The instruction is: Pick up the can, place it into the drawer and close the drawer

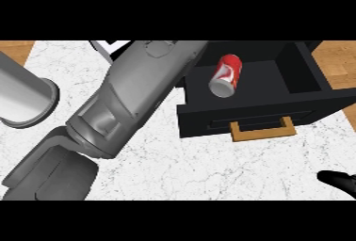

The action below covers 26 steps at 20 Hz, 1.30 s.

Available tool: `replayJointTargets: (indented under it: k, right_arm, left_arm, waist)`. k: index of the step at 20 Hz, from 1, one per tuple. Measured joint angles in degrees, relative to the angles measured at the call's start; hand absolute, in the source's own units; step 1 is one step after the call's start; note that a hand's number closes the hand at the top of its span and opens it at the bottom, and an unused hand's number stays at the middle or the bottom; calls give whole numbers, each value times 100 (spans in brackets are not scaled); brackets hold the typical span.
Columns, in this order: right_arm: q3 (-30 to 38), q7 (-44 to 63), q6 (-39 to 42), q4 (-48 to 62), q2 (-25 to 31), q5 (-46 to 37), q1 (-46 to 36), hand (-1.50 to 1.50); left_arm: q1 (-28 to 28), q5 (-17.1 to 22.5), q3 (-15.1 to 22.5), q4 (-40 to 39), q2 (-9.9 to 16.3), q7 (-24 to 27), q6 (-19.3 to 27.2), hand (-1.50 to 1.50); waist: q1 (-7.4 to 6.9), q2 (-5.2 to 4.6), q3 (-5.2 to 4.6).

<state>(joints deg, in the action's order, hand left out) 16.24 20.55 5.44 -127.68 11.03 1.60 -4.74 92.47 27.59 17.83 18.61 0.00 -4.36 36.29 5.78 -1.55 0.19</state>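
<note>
**Can Seated in Drawer; Closing Step Outstanding**

The red can [227,75] lay on its side inside the open black drawer [306,80], near the drawer's rear-left inner corner, its silver end facing the drawer front; the placing step therefore read as complete, and the closing step as the one in hand.

The left forearm [132,94] crossed the counter [208,169] diagonally from the lower-left corner toward the far edge, its upper end beside the drawer's left wall; the left hand itself did not show, so whether it was open or holding anything could not be told. The right hand [341,181] showed only as a black tip at the counter's right edge, near the front corner; its fingers could not be made out.

The next move, by judgement, called for a push on the drawer front, squarely at or beside the handle [263,130], directed toward the cabinet.

Materials: counter of white veined marble, smooth; drawer matt black, box-shaped, with a tan bracket-shaped handle; can cylindrical, glossy red with white marking; a grey cylinder [24,96] stood at the counter's left edge.
</note>
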Motion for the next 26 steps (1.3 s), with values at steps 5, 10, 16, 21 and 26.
replayJointTargets:
  k: [5, 10, 16, 21, 26]
  right_arm:
    - [-242, -265, 171, 107, 301, -509, -224, -150]
    - [-596, -583, 240, 412, 583, -1329, -465, -150]
    - [-1253, -1021, 73, 1078, 746, -2589, -741, -150]
    - [-1786, -1230, -182, 1917, 736, -3524, -1175, -150]
    - [-2148, -1496, -549, 3106, 665, -4346, -1691, -150]
  left_arm:
    - [-35, 269, -9, -2, 0, 144, 80, -150]
    - [76, 514, -128, -29, 0, 264, 82, -150]
    - [38, 697, -116, -48, -1, 443, 106, -150]
    - [198, 657, -129, -194, 14, 452, 69, -150]
    - [270, 595, -108, -261, 16, 401, 10, -150]
  waist:
    - [-9, -12, -2]
    - [-79, -30, -5]
    - [-206, -12, -7]
    - [-374, 16, -9]
    - [-491, 35, -10]
